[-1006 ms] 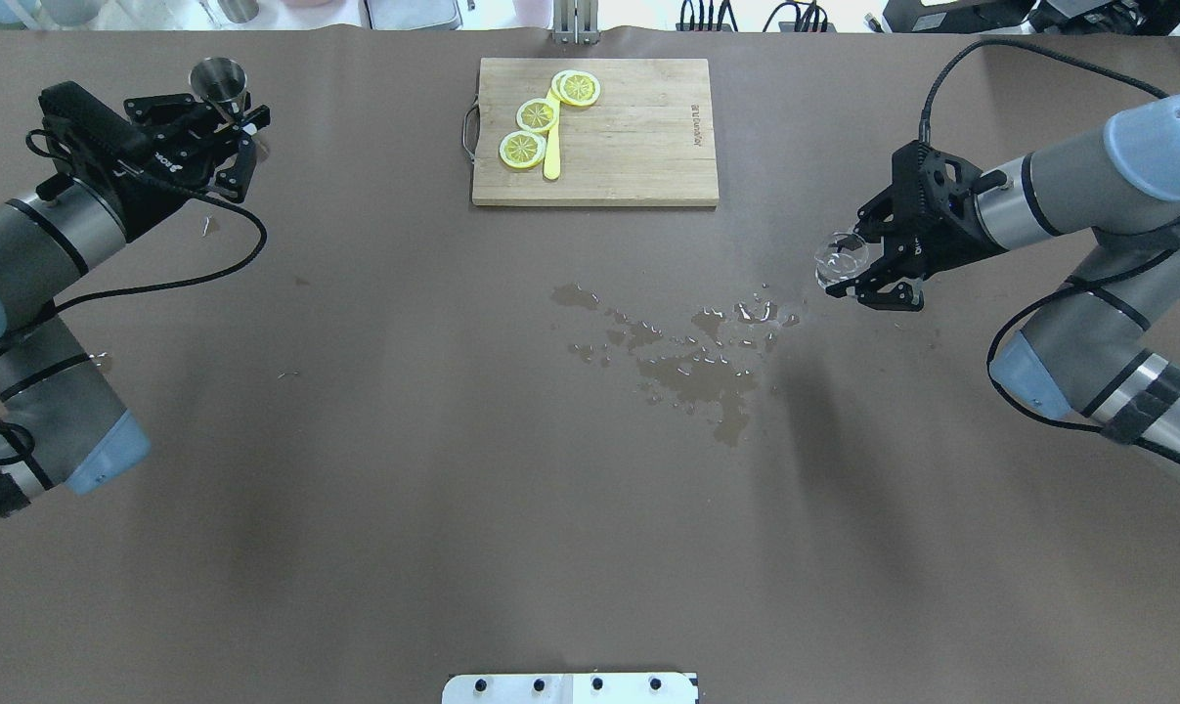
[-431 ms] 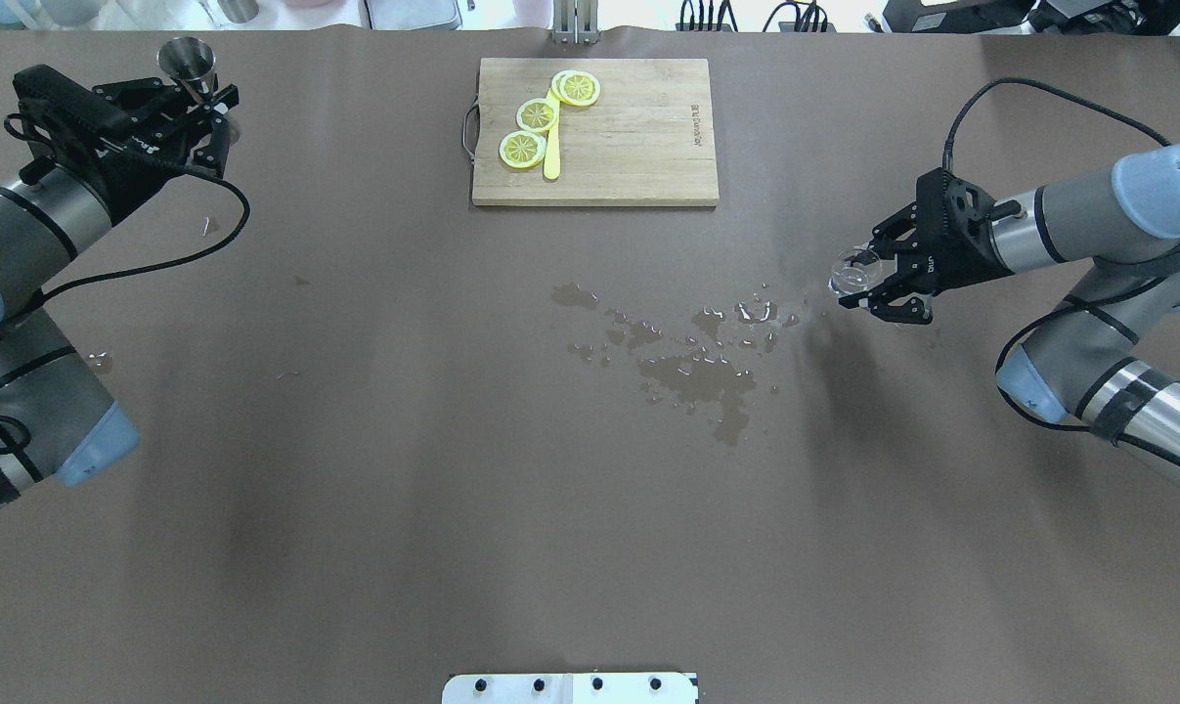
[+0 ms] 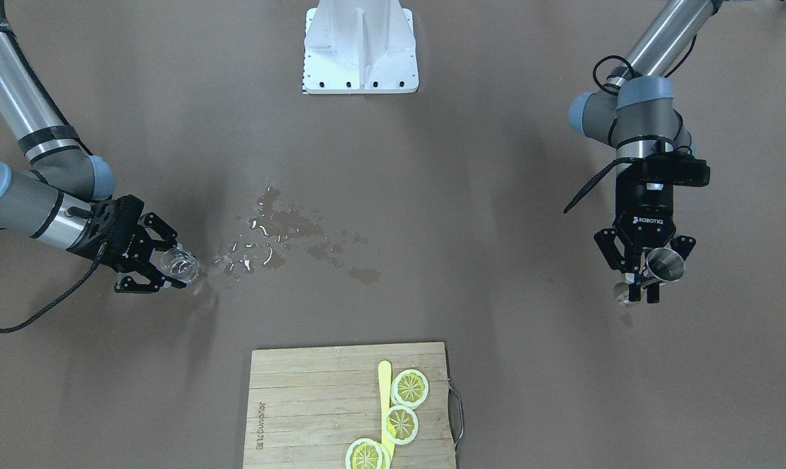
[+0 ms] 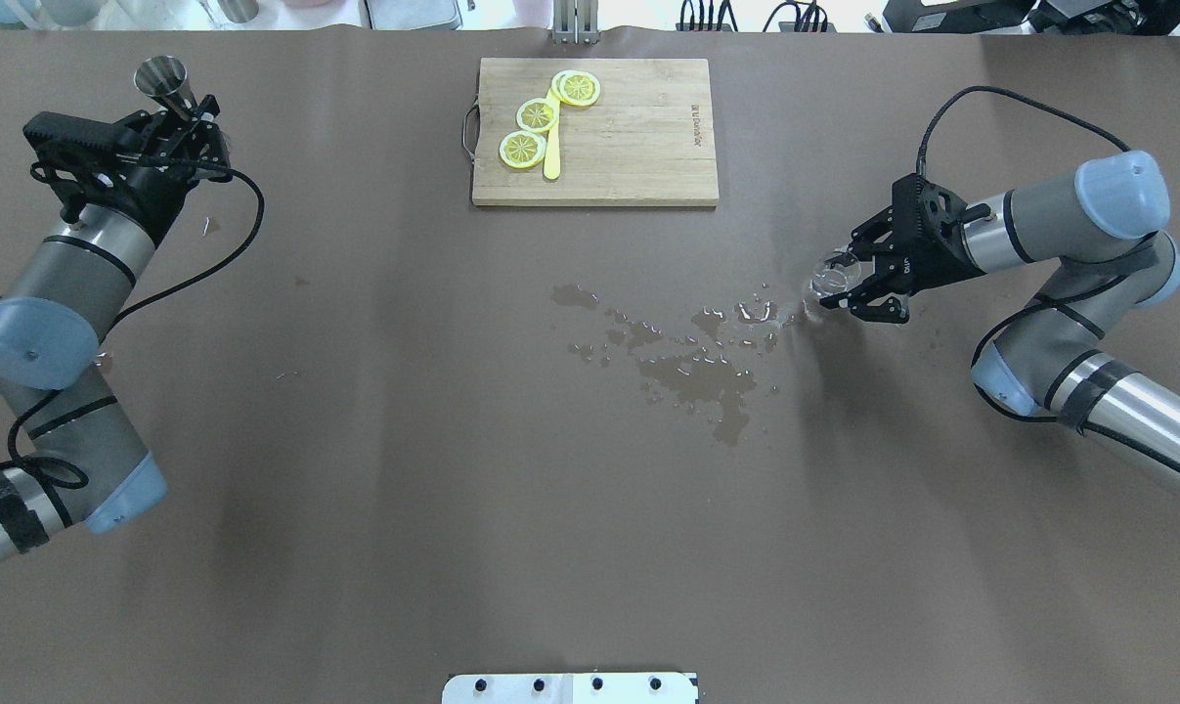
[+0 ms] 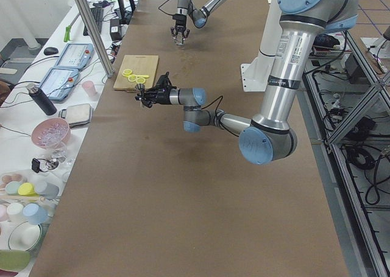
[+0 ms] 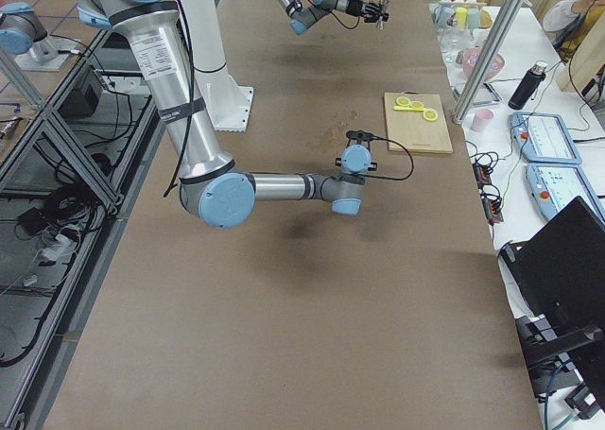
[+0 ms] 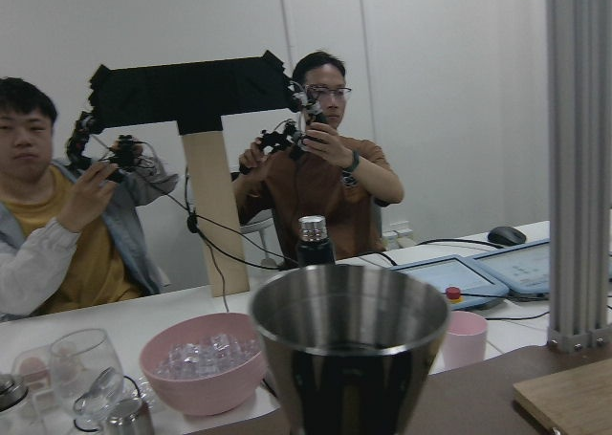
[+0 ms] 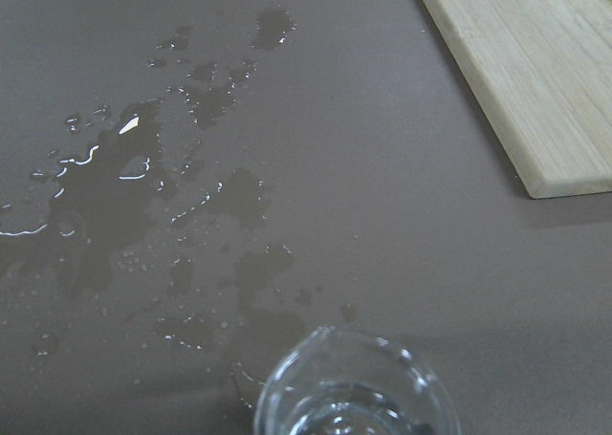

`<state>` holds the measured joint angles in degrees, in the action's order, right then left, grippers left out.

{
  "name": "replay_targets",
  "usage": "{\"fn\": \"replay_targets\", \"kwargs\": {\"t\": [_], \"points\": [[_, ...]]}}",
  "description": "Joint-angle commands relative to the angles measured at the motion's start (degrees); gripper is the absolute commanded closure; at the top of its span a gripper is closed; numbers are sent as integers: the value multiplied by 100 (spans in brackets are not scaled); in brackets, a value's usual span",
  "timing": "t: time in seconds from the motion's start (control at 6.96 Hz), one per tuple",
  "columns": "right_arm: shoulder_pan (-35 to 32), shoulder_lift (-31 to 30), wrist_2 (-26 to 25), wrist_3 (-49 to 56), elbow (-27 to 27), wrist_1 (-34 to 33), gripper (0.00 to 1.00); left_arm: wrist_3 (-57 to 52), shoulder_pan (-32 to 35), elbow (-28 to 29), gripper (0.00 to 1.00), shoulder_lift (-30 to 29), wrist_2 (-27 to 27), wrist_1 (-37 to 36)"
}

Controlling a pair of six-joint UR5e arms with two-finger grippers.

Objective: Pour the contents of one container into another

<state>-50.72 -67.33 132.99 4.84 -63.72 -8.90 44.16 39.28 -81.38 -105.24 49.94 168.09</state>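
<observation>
Left claw (image 4: 185,110) gripping jigger (image 4: 159,77), right claw (image 4: 837,282) clasping glass cup (image 4: 826,279), seemingly low beside spill (image 4: 697,370)

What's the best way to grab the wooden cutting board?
By the metal loop handle on its short edge, coming from the robot's left side. The cutting board lies flat on the table, so its edges give little to pinch, while the handle sticks out.

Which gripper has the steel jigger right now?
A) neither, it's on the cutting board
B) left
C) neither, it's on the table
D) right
B: the left gripper is shut on the jigger above the table, while the right gripper holds the clear glass cup.
</observation>
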Motion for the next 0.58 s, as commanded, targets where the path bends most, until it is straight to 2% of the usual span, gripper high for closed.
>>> {"fn": "replay_targets", "kwargs": {"t": [0.0, 0.43], "points": [[123, 114, -18, -1, 96, 29, 100, 1343, -149, -167, 100, -5, -896, -1587], [185, 124, -54, -1, 105, 20, 100, 3669, -481, -326, 100, -23, -2081, -4180]]}}
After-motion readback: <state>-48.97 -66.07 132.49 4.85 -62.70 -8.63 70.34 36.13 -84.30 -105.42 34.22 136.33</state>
